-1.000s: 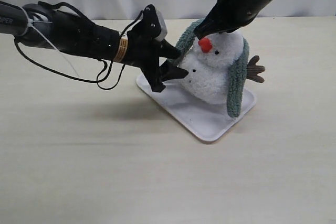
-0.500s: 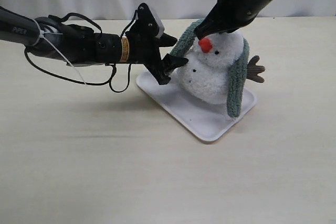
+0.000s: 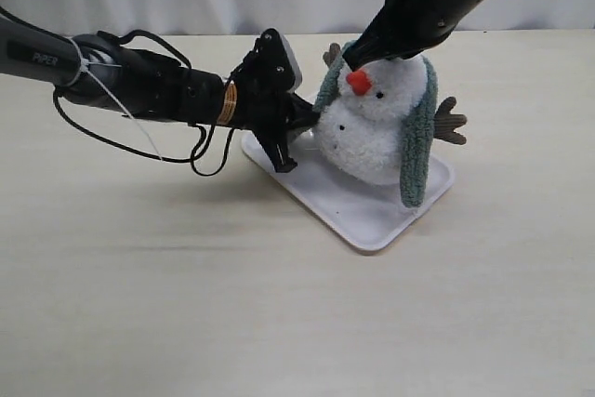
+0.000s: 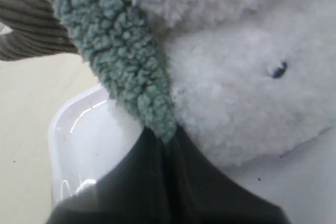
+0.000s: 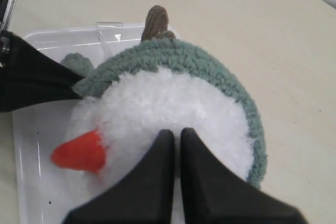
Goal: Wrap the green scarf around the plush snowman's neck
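Squarely inside left tool (image 4: 160, 141): green scarf (image 4: 118, 51)

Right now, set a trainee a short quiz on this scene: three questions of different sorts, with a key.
1. True or false: the plush snowman sits on the white tray.
2. What is the left claw shut on? A. one end of the green scarf; B. the orange nose; C. a twig arm.
3. Fill in: the right claw pinches the top of the snowman's ____.

Key: 1 true; 2 A; 3 head.
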Controlling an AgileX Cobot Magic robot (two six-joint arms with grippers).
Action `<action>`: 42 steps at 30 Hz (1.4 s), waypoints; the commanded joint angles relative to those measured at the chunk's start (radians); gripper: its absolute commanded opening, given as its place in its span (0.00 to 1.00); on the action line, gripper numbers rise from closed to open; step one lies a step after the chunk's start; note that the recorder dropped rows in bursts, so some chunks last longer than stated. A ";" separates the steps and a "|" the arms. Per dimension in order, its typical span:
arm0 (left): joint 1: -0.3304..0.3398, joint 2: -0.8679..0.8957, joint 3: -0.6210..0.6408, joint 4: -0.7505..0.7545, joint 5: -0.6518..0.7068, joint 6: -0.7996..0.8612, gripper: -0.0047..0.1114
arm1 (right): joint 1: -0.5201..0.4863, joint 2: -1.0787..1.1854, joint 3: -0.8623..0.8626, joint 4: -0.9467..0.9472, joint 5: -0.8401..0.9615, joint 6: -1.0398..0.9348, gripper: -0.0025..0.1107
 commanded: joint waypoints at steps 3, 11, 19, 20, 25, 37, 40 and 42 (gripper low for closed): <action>-0.006 0.001 0.000 0.143 0.007 -0.178 0.04 | -0.003 0.001 0.001 0.000 0.015 0.001 0.06; -0.006 -0.011 0.000 0.301 0.006 -0.351 0.04 | -0.003 0.001 0.001 0.000 0.022 -0.001 0.06; -0.006 -0.019 -0.039 0.404 -0.059 -0.498 0.04 | -0.003 -0.012 0.001 0.000 0.040 -0.015 0.06; -0.006 -0.025 -0.039 0.404 -0.057 -0.498 0.04 | -0.003 -0.019 0.001 0.000 0.040 -0.015 0.06; -0.006 -0.063 -0.039 0.404 -0.059 -0.510 0.04 | -0.003 -0.057 -0.001 0.000 0.040 -0.022 0.06; -0.006 -0.086 -0.037 0.404 -0.109 -0.527 0.10 | -0.006 -0.089 -0.001 -0.090 0.063 0.116 0.19; -0.006 -0.088 -0.035 0.404 -0.109 -0.527 0.27 | -0.006 -0.072 -0.001 -0.150 0.063 0.159 0.19; -0.006 -0.088 -0.035 0.404 -0.109 -0.527 0.39 | -0.006 -0.060 -0.001 -0.150 0.052 0.159 0.19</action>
